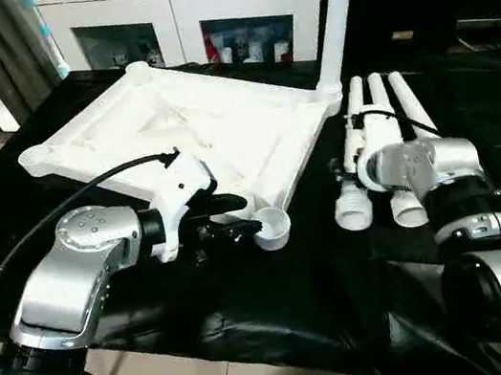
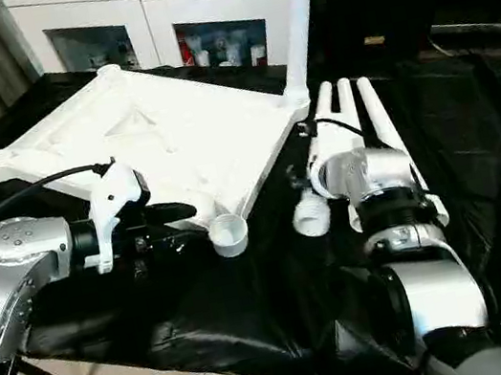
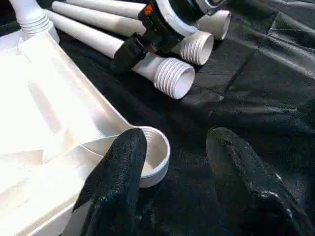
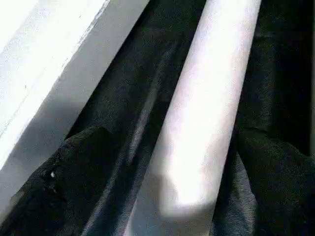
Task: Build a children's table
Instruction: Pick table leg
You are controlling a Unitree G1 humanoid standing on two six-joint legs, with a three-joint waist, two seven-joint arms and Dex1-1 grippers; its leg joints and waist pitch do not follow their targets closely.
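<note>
No readable writing, perhaps beyond view. Black cloth (image 1: pixel 278 289) covers the bench; white cabinet (image 1: pixel 199 7) stands far. Left gripper (image 3: pixel 172 162) half-open at the tabletop's (image 1: pixel 182 127) near socket (image 1: pixel 272 227); right gripper (image 4: pixel 167 162) spread wide astride a leg (image 4: pixel 206 98).

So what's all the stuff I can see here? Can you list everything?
tabletop: one, white, upside down on the black cloth, ribbed underside up
standing leg: one, white, upright in the tabletop's far right corner socket
loose legs: three, white, lying side by side on the cloth right of the tabletop
near corner socket: one, white, round, without a leg
black cloth: one, covering the work surface
cabinet: one, white, behind, small things on its shelves
left gripper: black fingers at the near corner socket
right gripper: black, open, fingers either side of a loose leg
</note>
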